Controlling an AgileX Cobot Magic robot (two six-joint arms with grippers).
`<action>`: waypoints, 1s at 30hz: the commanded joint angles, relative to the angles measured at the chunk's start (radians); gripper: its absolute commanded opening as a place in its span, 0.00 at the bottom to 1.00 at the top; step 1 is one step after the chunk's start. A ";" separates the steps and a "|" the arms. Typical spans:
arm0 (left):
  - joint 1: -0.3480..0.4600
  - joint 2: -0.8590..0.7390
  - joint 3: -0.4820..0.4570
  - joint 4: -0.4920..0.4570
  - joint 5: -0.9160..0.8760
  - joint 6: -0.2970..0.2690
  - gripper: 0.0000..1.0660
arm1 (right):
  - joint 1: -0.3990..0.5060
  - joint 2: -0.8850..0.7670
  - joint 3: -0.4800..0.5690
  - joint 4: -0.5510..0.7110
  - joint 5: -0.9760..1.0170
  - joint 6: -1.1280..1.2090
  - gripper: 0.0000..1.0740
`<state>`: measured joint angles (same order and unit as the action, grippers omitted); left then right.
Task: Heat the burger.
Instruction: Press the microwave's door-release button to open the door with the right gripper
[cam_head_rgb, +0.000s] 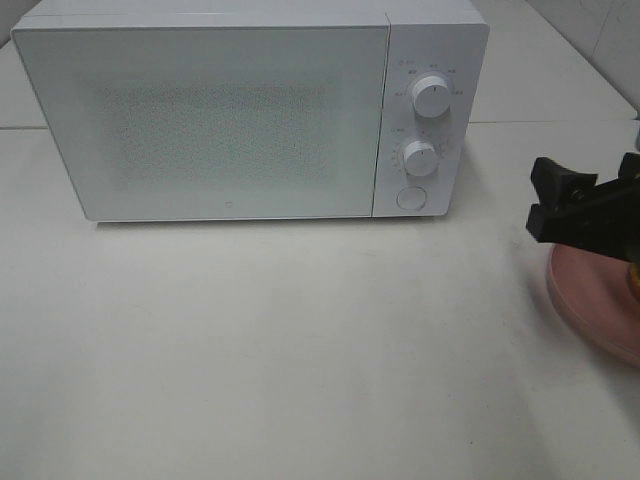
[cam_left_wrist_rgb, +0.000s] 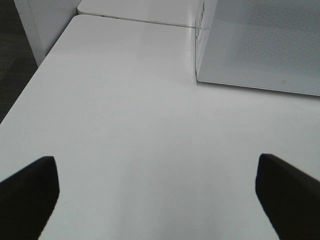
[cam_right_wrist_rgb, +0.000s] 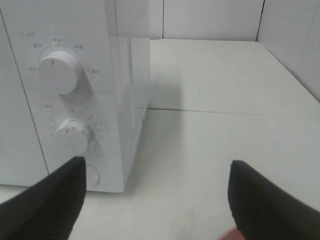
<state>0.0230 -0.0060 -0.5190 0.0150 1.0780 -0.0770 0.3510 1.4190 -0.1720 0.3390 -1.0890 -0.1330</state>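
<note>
My right gripper (cam_head_rgb: 543, 198) hangs spread and empty over the pink plate (cam_head_rgb: 590, 295) at the table's (cam_head_rgb: 300, 350) right edge, and my left gripper (cam_left_wrist_rgb: 156, 175) is wide too. Lifting the plate while the microwave (cam_head_rgb: 200, 120) is shut risks a collision.

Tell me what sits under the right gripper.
A pink plate lies on the table beneath the open right gripper. The arm covers part of the plate and the picture's edge cuts off more, so what lies on it cannot be seen.
</note>
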 joint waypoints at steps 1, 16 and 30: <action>-0.001 -0.022 0.002 -0.002 -0.010 -0.001 0.94 | 0.067 0.018 0.001 0.091 -0.051 -0.057 0.70; -0.001 -0.022 0.002 -0.002 -0.010 -0.001 0.94 | 0.419 0.176 -0.041 0.444 -0.196 -0.088 0.70; -0.001 -0.022 0.002 -0.002 -0.010 -0.001 0.94 | 0.467 0.249 -0.097 0.462 -0.196 0.025 0.70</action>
<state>0.0230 -0.0060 -0.5190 0.0150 1.0780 -0.0770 0.8170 1.6680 -0.2590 0.8000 -1.2060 -0.1740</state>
